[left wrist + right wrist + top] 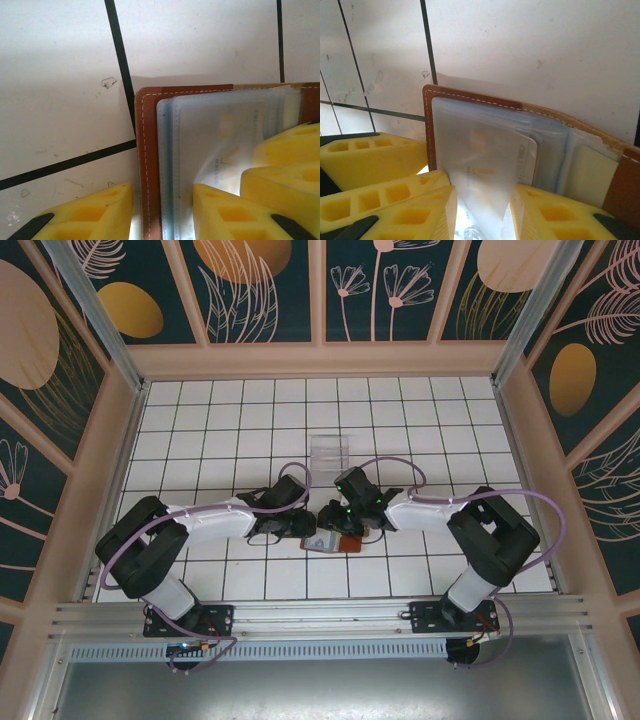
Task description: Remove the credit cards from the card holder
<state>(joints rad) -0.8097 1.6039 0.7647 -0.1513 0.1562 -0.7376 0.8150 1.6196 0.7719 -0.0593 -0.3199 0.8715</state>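
My left claw (162, 205) sits part-spread astride one edge of the card holder (146, 150), with the brown border and clear sleeves (166, 150) between its fingers. I cannot tell whether it bites. My right claw (482, 205) flanks a lifted sleeve, and its grip is just as unclear. The holder lies open on the white-tiled desk (60, 75), with the credit cards (492, 150) inside its sleeves. Farther back a clear tray (328, 452) stands apart.
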